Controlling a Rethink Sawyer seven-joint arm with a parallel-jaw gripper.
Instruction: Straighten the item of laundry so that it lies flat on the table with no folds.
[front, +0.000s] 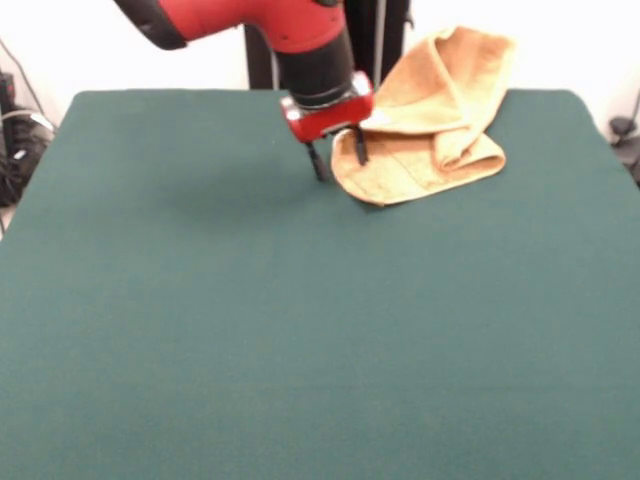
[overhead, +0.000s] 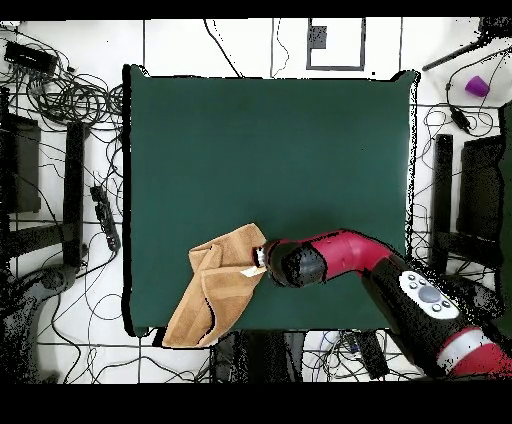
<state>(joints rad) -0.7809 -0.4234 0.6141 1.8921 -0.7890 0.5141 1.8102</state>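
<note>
Laundry, an orange-yellow terry towel (front: 430, 125), lies crumpled at the far right of the table (front: 300, 330) in the front view, folded over itself in several layers. Its far part hangs past the table's far edge. In the overhead view the towel (overhead: 215, 285) sits at the table's (overhead: 270, 140) near left corner, spilling over the near edge.

The hand (front: 338, 160) is down at the towel's left edge in the front view. Its two dark fingers (front: 318, 165) stand apart, open, one on bare green table just left of the cloth and the other at the cloth's edge; nothing is gripped between them. The red and black arm (overhead: 340, 258) reaches over the table from the near right in the overhead view.

A small white label (overhead: 250, 272) shows on the towel beside the hand (overhead: 262, 258); no writing on it can be read.

Cables (overhead: 70, 95) and dark stands (overhead: 75, 190) crowd the floor around the table. A small purple object (overhead: 477, 86) lies at the far right.
</note>
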